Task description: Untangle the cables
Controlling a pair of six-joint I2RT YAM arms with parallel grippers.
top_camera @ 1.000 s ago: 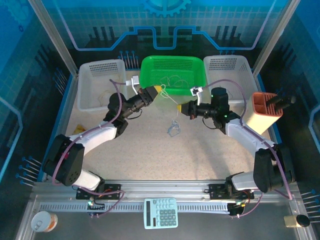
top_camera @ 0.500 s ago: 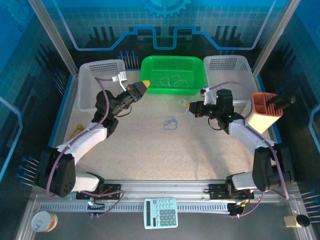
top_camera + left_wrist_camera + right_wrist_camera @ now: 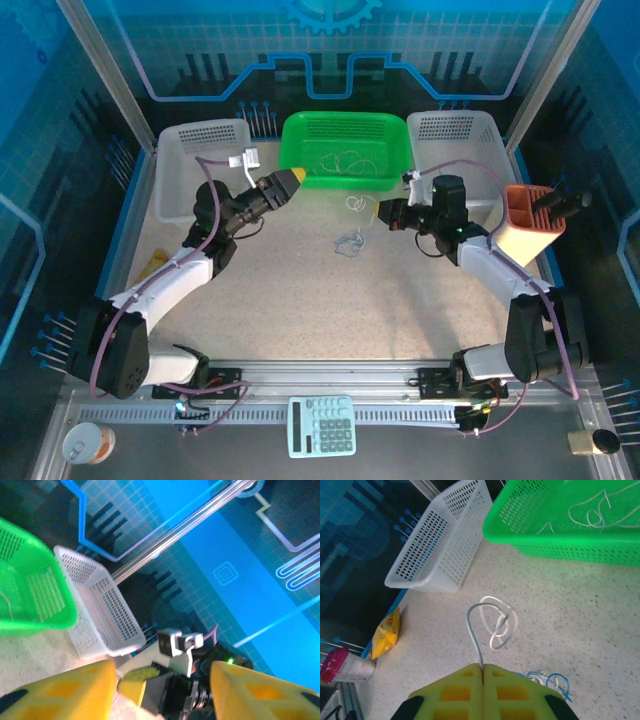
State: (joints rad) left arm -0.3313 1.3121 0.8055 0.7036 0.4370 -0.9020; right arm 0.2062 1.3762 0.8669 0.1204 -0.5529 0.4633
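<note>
My right gripper [image 3: 482,667] is shut on one end of a whitish-grey cable [image 3: 495,622], which curls up in a knotted loop over the table. In the top view that cable [image 3: 355,205] hangs just left of the right gripper [image 3: 383,213]. A blue cable tangle [image 3: 348,242] hangs below it, and it also hangs beside my right fingers [image 3: 550,680]. More thin cables [image 3: 595,510] lie inside the green basket [image 3: 555,547]. My left gripper [image 3: 290,180] hovers at the green basket's front left corner. Its yellow fingers [image 3: 65,690] stand apart with nothing between them.
White baskets [image 3: 200,170] [image 3: 455,135] flank the green basket [image 3: 345,180]. An orange-brown holder [image 3: 530,220] stands at the right edge. A yellow snack packet [image 3: 387,632] and a pink-lidded cup [image 3: 342,665] lie by the left wall. A calculator [image 3: 322,425] rests on the front rail.
The left gripper's jaws have opened. A second ago both grippers stretched a cable between them; the left has since drawn back to the left, and the blue tangle still hangs from the cable in the right gripper.
</note>
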